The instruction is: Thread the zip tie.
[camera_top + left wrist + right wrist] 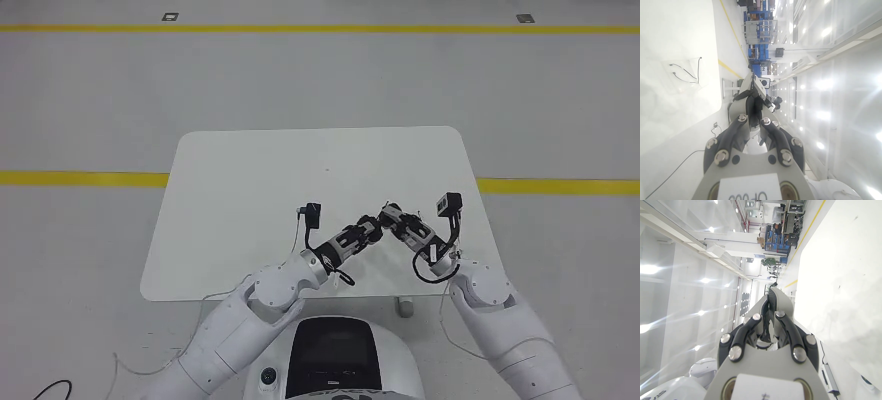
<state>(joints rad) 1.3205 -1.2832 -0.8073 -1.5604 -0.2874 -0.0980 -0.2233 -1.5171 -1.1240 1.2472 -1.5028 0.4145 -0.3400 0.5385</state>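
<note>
Closest to the top camera, the two arms rose from the bottom edge of the frame and met just right of centre, over the near part of the white table [250, 200]. At that spot the left gripper [372, 229] and the right gripper [392, 217] stood tip to tip, almost touching. Both had their fingers pressed fully together. The black zip tie [774, 283] was pinched between them there: a short end poked out past the right fingertips, and a thin dark strip ran along the seam of the left pair. How the tie ran between the two tips could not be told. More thin black ties [686, 73] lay loose on a clear sheet [696, 83] on the table, well apart from both grippers.
</note>
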